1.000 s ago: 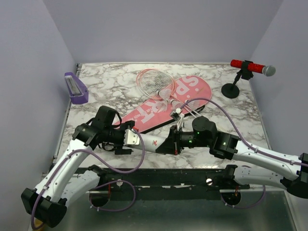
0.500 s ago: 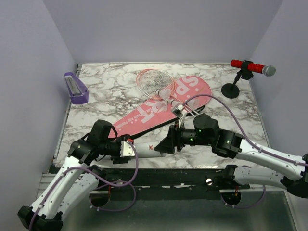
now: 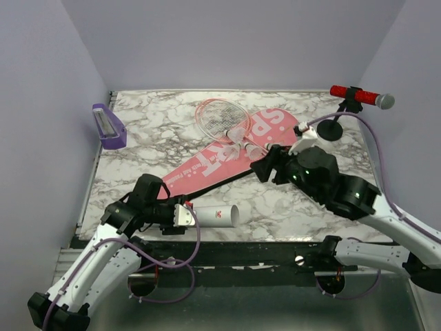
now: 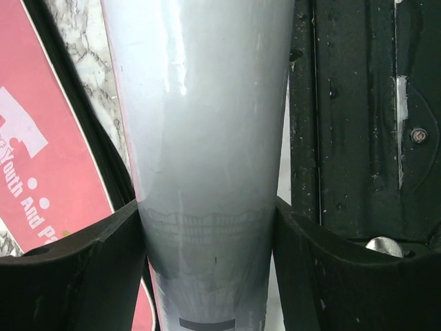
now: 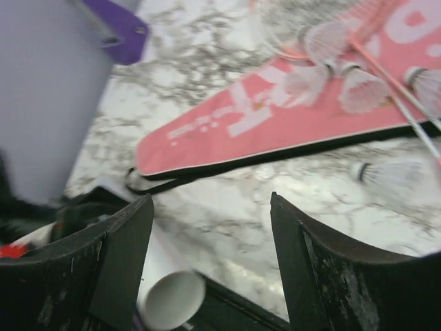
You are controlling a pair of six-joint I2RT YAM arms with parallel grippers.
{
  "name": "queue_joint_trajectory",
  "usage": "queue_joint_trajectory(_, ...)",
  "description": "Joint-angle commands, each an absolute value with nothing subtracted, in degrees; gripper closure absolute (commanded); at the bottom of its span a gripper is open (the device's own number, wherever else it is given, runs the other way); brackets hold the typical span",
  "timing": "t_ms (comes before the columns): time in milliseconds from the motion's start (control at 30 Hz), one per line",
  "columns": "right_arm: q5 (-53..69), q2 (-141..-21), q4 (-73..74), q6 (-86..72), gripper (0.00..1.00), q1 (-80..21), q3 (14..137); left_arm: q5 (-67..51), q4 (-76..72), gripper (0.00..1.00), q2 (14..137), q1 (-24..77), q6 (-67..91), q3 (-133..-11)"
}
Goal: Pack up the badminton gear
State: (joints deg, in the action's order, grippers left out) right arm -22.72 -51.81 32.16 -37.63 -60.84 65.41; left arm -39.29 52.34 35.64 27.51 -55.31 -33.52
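Note:
The white tube (image 3: 219, 215) is held up along the table's near edge, and my left gripper (image 3: 187, 215) is shut on its left end. In the left wrist view the tube (image 4: 207, 124) fills the gap, both black fingers (image 4: 96, 269) pressed against its sides. My right gripper (image 3: 264, 165) hovers open and empty over the pink bag's (image 3: 231, 157) lower edge. The right wrist view looks past the open right gripper (image 5: 211, 200) at the bag (image 5: 275, 114), several white shuttlecocks (image 5: 362, 89) and the tube's open end (image 5: 171, 300). The pink racket (image 3: 220, 117) rests on the bag's far end.
A purple tray (image 3: 109, 127) leans at the left wall. A red microphone on a black stand (image 3: 351, 100) stands at the back right. The black frame (image 4: 358, 117) runs just past the table's near edge, right beside the tube.
My right gripper opened, moved away from the tube's right end and pulled back up and right toward the bag. My left gripper closed on the tube and drew it toward the near edge.

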Motion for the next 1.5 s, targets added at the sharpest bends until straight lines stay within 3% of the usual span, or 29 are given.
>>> queue_joint_trajectory(0, -23.77, -61.94, 38.42, -37.71, 0.23, -48.04, 63.02, -40.08, 50.80, 0.42, 36.13, 27.69, -56.95, -36.03)
queue_joint_trajectory(100, -13.55, -67.13, 32.71, -36.91, 0.21, -37.55, 62.49, -39.29, 51.24, 0.42, 34.72, 27.69, -57.04, -36.56)
queue_joint_trajectory(267, -10.91, -73.90, 28.92, -36.83, 0.08, -33.50, 64.16, -38.41, 51.59, 0.42, 31.82, 27.60, -57.92, -36.30)
queue_joint_trajectory(467, -1.87, -76.65, 24.71, -36.48, 0.06, -25.15, 58.64, -38.76, 49.75, 0.42, 33.57, 27.60, -54.50, -36.83)
queue_joint_trajectory(767, 7.37, -74.45, 19.88, -36.91, 0.06, -21.45, 48.70, -36.74, 44.30, 0.41, 36.47, 27.69, -47.91, -36.12)
queue_joint_trajectory(1133, 11.86, -71.72, 11.52, -37.71, 0.11, -21.18, 38.50, -30.24, 46.49, 0.40, 42.27, 27.68, -43.25, -40.86)
queue_joint_trajectory(1467, 13.62, -75.76, 6.68, -37.35, 0.32, -20.74, 37.97, -30.76, 51.50, 0.40, 37.54, 27.77, -42.71, -42.72)
